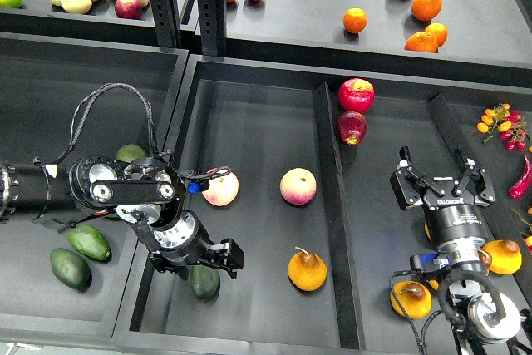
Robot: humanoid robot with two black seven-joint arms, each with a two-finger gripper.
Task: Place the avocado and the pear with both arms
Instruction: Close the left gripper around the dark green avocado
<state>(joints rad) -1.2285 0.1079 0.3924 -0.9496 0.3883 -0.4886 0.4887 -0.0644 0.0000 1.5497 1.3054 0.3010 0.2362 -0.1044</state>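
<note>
- In the middle black bin [249,322], the pear [307,270] sits upright near the front right, its thin stem up, apart from everything else.
- Behind it lie two pale pink-yellow peaches, one mid-bin [298,186] and one to the left [220,188], close to the left arm's cabling.
- At the bin's front left corner the avocado [204,281] lies on the floor, partly covered by the left gripper [218,260].
- The left arm comes in from the left edge, crosses the wall between the left bin and the middle bin, and bends down towards the front, wrist low over the avocado.
- Its fingers are dark and seen end-on against the fruit; they stand apart and do not grip it.
- In the left bin lie lighter green avocados [89,242], one half hidden behind the arm.
- Beyond the divider [331,205] two red apples [355,95] rest at the back of the right bin.
- The right gripper [442,174] hovers there, pointing away, fingers spread wide and empty.
- The right arm rises from the bottom edge among orange-yellow pears [411,299].
- The shelf [299,14] above carries oranges [355,20].
</note>
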